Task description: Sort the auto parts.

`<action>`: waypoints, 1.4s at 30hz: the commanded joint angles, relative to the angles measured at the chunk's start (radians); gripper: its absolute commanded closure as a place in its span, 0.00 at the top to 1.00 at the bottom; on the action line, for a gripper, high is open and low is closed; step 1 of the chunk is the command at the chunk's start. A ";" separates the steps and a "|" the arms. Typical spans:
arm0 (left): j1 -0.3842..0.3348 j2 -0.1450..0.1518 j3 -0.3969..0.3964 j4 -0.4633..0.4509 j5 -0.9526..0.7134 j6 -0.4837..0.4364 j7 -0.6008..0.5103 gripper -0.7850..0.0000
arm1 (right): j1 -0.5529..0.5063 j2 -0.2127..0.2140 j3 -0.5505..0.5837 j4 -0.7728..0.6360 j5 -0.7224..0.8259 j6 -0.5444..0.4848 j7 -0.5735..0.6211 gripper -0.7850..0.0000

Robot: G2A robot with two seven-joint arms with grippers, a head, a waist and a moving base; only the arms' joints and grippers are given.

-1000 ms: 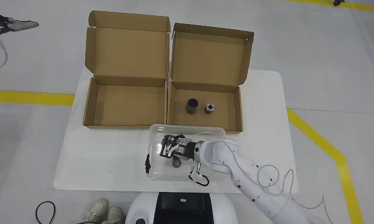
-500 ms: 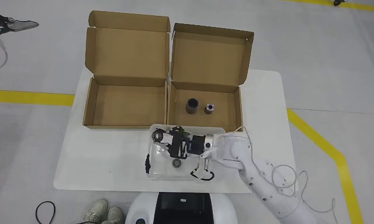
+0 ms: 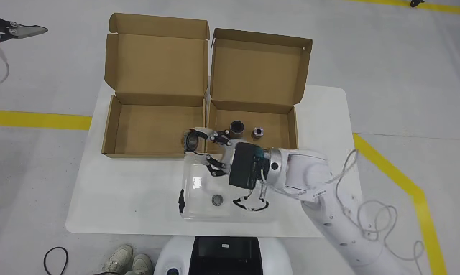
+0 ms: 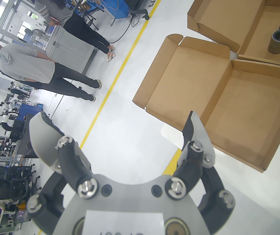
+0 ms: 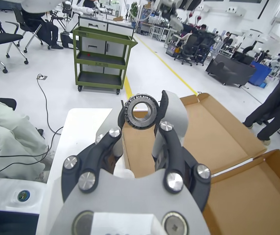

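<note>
Right gripper (image 5: 142, 110) is up with a bearing (image 5: 142, 111) clamped tight between its jaws!
In the top view, just left of centre, that bearing hangs over the lower-right corner of the left cardboard box (image 3: 144, 128), just up-frame of the clear bin (image 3: 198, 203) where one small part (image 3: 217, 200) lies. A dark sleeve (image 3: 236, 130) and a smaller silver sleeve (image 3: 258, 133) stand side by side in the right cardboard box (image 3: 279, 142). Left gripper (image 4: 116, 133) hangs out over the floor (image 4: 130, 74), jaws spread wide apart.
</note>
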 commanded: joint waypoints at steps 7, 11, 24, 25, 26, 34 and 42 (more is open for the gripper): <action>0.000 0.000 0.000 0.000 0.000 0.000 0.000 1.00 | 0.036 -0.006 0.018 -0.055 0.055 0.020 -0.015 0.00; 0.000 0.000 0.000 0.000 0.000 0.000 0.000 1.00 | 0.046 -0.005 0.038 -0.078 0.064 0.019 -0.003 0.00; 0.000 0.000 0.000 0.000 0.000 0.000 0.000 1.00 | 0.042 -0.004 0.054 -0.087 0.078 0.022 0.009 0.00; 0.000 0.000 0.000 0.000 0.000 0.000 0.000 1.00 | 0.042 -0.004 0.054 -0.087 0.078 0.022 0.009 0.00; 0.000 0.000 0.000 0.000 0.000 0.000 0.000 1.00 | 0.042 -0.004 0.054 -0.087 0.078 0.022 0.009 0.00; 0.000 0.000 0.000 0.000 0.000 0.000 0.000 1.00 | 0.042 -0.004 0.054 -0.087 0.078 0.022 0.009 0.00; 0.000 0.000 0.000 0.000 0.000 0.000 0.000 1.00 | 0.041 -0.005 0.044 -0.074 0.064 0.058 0.069 0.00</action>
